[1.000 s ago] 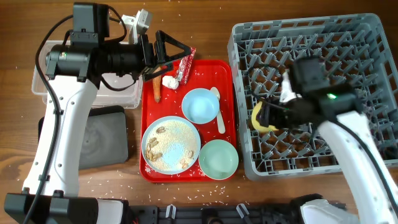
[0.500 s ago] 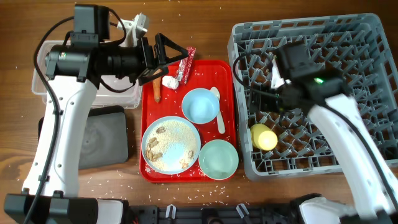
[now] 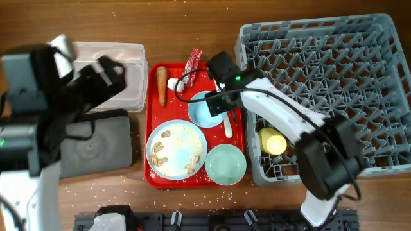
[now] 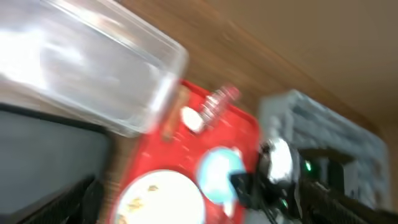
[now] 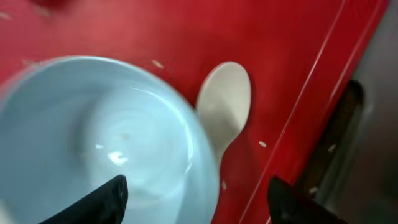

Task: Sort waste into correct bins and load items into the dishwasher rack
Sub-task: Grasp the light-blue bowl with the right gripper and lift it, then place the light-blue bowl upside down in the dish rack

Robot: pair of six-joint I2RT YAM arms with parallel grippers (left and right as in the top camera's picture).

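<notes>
R end effector point(image 5: 196, 208) moved over light blue bowl point(image 5: 106, 143).

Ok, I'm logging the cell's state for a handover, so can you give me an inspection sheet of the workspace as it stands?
Surface: wooden table, rice grains scattered near its front edge.
Job's things: yellow cup in the rack; plate, blue bowl, green bowl, spoon, carrot, wrapper and white wad on the red tray; clear tub and black tray at left.
Clutter: nothing seen.
Grippers: right tool open over bowl and spoon; left tool blurred, state unclear.
Cables: black cable along the right arm.
Surroundings: nothing seen.
</notes>
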